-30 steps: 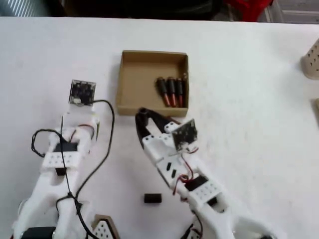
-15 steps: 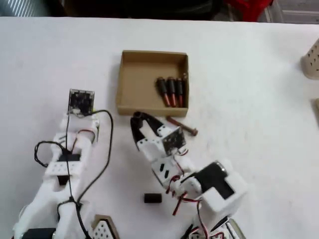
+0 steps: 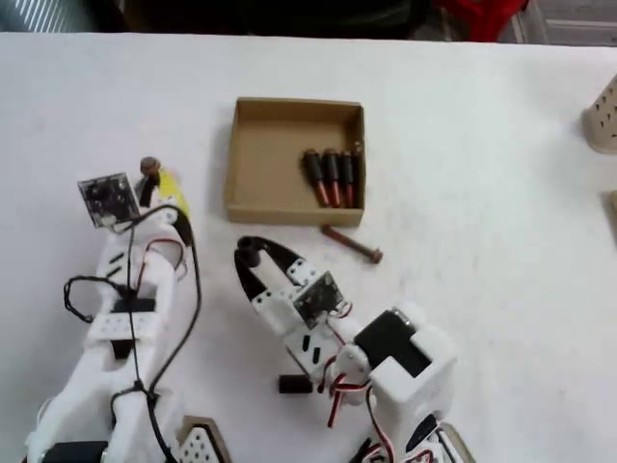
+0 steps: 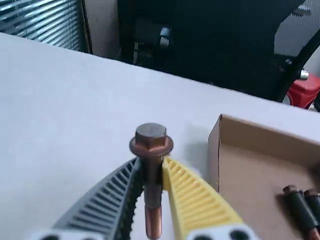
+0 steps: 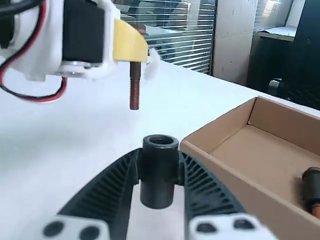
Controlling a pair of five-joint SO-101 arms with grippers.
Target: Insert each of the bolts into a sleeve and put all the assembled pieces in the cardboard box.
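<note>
The left claw [image 4: 151, 167] is clenched on one bolt [image 4: 152, 192], gripped by its shank between a grey and a yellow finger, upright with the hexagonal head above the fingertips. The right claw [image 5: 159, 161] is clenched on one black sleeve [image 5: 159, 172], also upright, its open bore facing up. Seen from above, the left claw sits at about ten o'clock from the right claw and the two are apart. The cardboard box [image 3: 280, 159] lies at three o'clock from the left claw and one o'clock from the right claw. Inside it, against its three o'clock wall, three assembled pieces [image 3: 331, 177] lie side by side. A second bolt [image 3: 352, 243] lies flat on the table [image 3: 482, 193] just outside the box's six o'clock wall, at three o'clock from the right claw. A second bare sleeve [image 3: 295, 384] lies on the table at five o'clock from that claw, beside its arm. That makes two claws, two bare bolts, two bare sleeves, three assembled pieces and one box. The high view gives the loose bolt and loose sleeve. The left wrist view makes the bolt's head and the grip on it clear. The right wrist view shows the sleeve's bore, with the other claw's bolt hanging threaded end down beyond it, not touching.
</note>
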